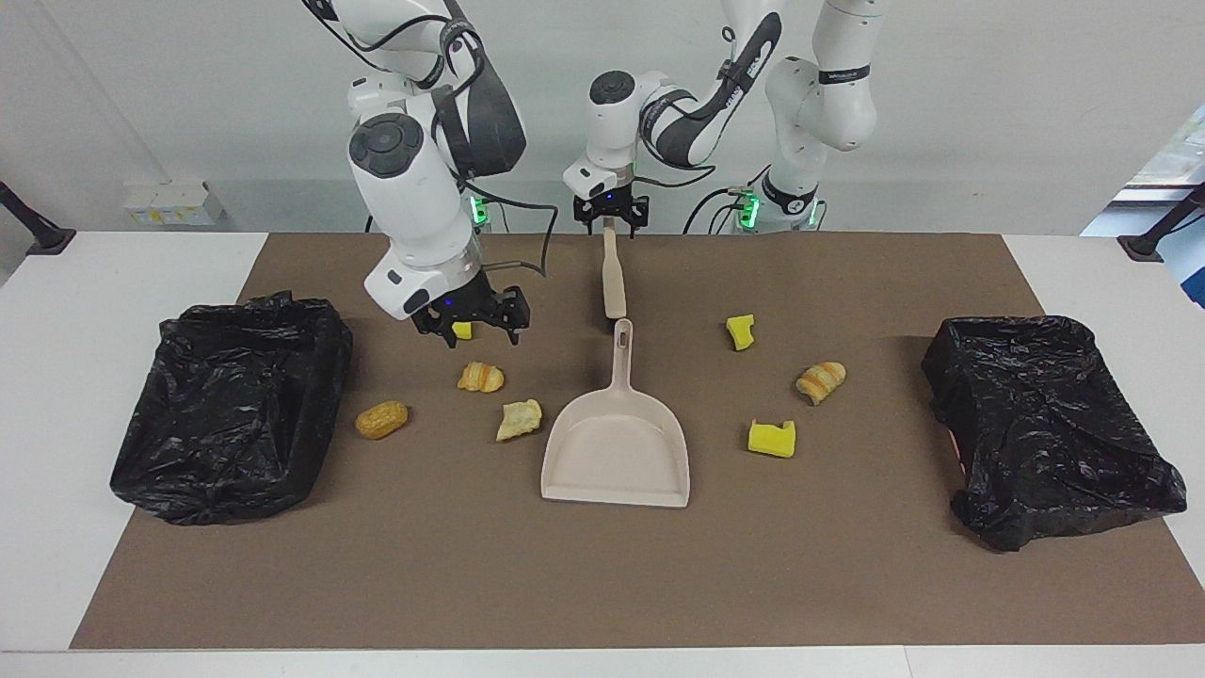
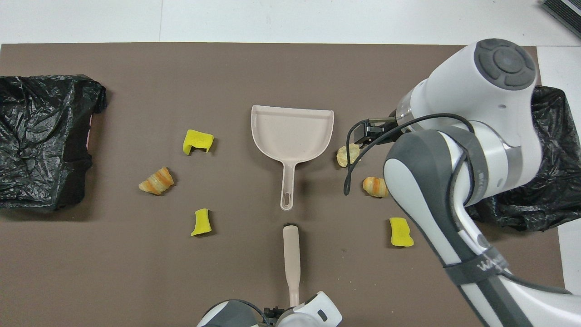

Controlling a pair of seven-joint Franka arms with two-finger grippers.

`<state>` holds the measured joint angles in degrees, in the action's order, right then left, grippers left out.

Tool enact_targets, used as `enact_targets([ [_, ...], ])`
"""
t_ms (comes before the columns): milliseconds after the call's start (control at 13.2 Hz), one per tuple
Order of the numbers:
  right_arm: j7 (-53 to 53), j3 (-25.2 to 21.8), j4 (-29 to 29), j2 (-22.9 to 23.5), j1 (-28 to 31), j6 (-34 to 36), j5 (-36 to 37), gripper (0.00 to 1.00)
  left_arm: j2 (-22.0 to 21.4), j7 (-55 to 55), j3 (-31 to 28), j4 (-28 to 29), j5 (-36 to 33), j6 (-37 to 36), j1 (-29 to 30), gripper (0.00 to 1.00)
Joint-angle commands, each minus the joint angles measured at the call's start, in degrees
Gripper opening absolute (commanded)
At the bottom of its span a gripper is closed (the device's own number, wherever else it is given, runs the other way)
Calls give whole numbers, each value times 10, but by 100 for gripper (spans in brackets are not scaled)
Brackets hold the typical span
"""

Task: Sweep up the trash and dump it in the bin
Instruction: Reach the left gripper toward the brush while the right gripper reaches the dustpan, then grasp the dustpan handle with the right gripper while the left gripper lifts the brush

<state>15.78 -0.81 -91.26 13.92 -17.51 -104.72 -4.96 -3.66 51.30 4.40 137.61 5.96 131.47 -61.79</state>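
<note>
A brown mat [image 1: 602, 574] covers a white table [image 1: 113, 282], leaving white margins at both ends. Clock directions centre on the dustpan [image 1: 617, 447], with 12 toward the robots. Wide bare mat runs along 6 o'clock to the table's edge.

- **Brush:** The brush [image 1: 614, 278] lies at 12. The left gripper [image 1: 609, 217] is at its handle end, and it does not grip yet.
- **Bins:** The bins sit at 9 [image 1: 231, 405] and 3 [image 1: 1050, 428], both near the mat's ends.
- **Trash from 9 to 11:** A bun [image 1: 381, 420], bread [image 1: 520, 419], a croissant and a sponge lie here. The bread sits under the right gripper [image 1: 468, 331], whose fingers are spread apart.
- **Trash from 1 to 3:** Here are a second sponge [image 1: 741, 331], a second croissant [image 1: 821, 381] and a third sponge [image 1: 772, 439].
</note>
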Motion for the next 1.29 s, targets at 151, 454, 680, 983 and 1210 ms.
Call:
enact_targets([
  [151,21,0,46,30,-29,-3,50,90,-5,3,-13,-13,5,1,-3,32],
  [454,75,2,86,72,-57,-13,46,85,-15,0,-15,-38,-2,-52,38,0],
  [680,92,5,86,84,-65,-29,42,83,-39,-14,-15,-57,-29,-118,100,0],
  [983,135,8,55,91,-92,-54,15,83,-92,-120,-15,-57,-32,-209,223,0],
  [1210,179,9,14,90,-130,-86,19,82,-107,-216,-15,-57,-48,-218,314,0],
])
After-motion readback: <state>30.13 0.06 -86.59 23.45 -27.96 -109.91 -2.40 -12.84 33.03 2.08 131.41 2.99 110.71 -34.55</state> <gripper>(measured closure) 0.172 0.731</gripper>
